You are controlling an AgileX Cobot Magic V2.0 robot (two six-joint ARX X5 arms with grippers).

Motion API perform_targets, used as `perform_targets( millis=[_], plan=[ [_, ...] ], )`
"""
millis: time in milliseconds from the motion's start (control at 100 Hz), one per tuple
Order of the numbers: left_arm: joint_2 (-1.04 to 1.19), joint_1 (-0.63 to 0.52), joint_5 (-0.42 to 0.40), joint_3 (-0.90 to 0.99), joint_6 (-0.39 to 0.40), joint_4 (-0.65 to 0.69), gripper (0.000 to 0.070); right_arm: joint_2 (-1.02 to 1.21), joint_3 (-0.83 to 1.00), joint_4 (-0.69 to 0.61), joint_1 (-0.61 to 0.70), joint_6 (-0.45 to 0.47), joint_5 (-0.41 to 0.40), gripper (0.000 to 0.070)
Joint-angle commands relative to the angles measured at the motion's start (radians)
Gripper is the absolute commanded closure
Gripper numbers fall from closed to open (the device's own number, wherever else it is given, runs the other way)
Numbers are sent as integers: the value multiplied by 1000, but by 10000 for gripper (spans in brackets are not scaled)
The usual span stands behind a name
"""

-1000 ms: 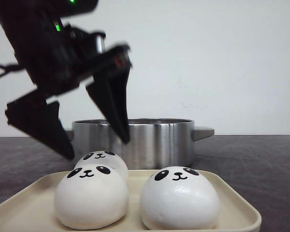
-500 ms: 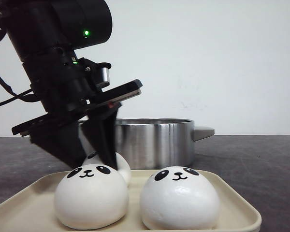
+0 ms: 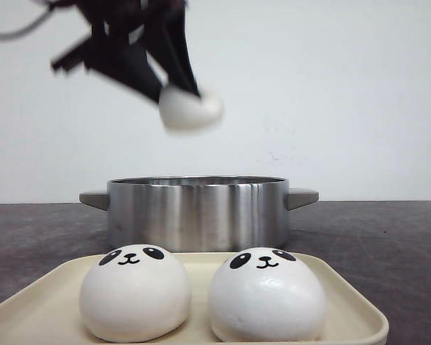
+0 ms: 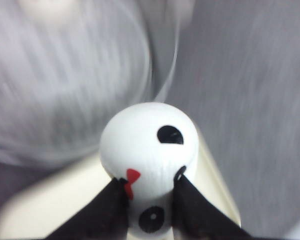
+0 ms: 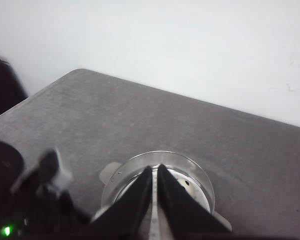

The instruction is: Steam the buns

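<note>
Front view: the left hand (image 3: 174, 90), blurred high above the steel pot (image 3: 197, 212), pinches a panda bun (image 3: 190, 109) across its face. Two more buns (image 3: 135, 291) sit on the cream tray (image 3: 345, 298) on the table. The right hand (image 5: 154, 175) hangs pressed shut, empty. The shallow pinch could let the bun slip mid-swing.

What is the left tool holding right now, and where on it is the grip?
The left tool holds a panda bun, pinched on opposite sides across its face, lifted above the pot.
</note>
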Motion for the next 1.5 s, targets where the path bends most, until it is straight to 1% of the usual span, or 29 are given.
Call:
perform_targets(
  millis=[0, 120, 280, 380, 530, 700, 750, 790, 820, 830, 840, 850, 970, 1010, 1050, 1270, 1300, 1320, 1380, 1420, 1440, 1490],
  plan=[
    [28, 12, -43, 17, 57, 38, 690, 8, 20, 16, 9, -11, 0, 692],
    [54, 66, -45, 21, 111, 151, 690, 8, 20, 19, 9, -11, 1, 692],
    [140, 150, -44, 21, 113, 251, 690, 9, 20, 24, 9, -9, 2, 692],
    [208, 187, -39, 21, 128, 281, 690, 9, 20, 32, 9, -7, 2, 692],
    [309, 229, -37, 21, 128, 299, 690, 10, 20, 33, 9, -8, 2, 692],
    [394, 251, 44, 21, 154, 347, 690, 10, 20, 30, 9, -8, 2, 692],
    [407, 253, 51, 21, 152, 357, 680, 10, 20, 24, 9, -8, 2, 692],
    [412, 253, 51, 21, 150, 365, 647, 10, 20, 18, 9, -8, 2, 692],
    [413, 253, 50, 21, 150, 372, 598, 10, 20, 13, 9, -8, 2, 692],
    [413, 253, 50, 21, 150, 374, 576, 10, 20, 11, 9, -8, 2, 692],
    [413, 253, 51, 21, 150, 379, 539, 10, 20, 10, 9, -8, 2, 692],
    [413, 253, 51, 21, 150, 380, 527, 10, 19, 9, 9, -8, 2, 692],
    [413, 253, 49, 21, 150, 416, 214, 10, 19, 1, 9, -8, 2, 692],
    [413, 254, 49, 21, 150, 421, 141, 10, 19, 0, 9, -7, 2, 692],
    [413, 257, 49, 21, 150, 421, 93, 10, 19, -1, 9, -7, 2, 692],
    [386, 261, 51, 22, 149, 365, 99, 13, 19, -51, 9, -7, 2, 692],
    [374, 261, 51, 23, 148, 353, 122, 17, 19, -69, 9, -7, 2, 692],
    [363, 261, 51, 23, 149, 346, 149, 19, 19, -86, 9, -6, 2, 692],
    [324, 260, 50, 23, 148, 325, 281, 34, 18, -146, 9, 0, 0, 692],
    [293, 259, 50, 23, 148, 317, 349, 45, 12, -191, 9, 13, 0, 692],
    [270, 259, 50, 23, 148, 312, 364, 51, 7, -214, 9, 22, -1, 692],
    [230, 259, 50, 23, 145, 309, 361, 65, -16, -263, 9, 40, -13, 692]
  ],
)
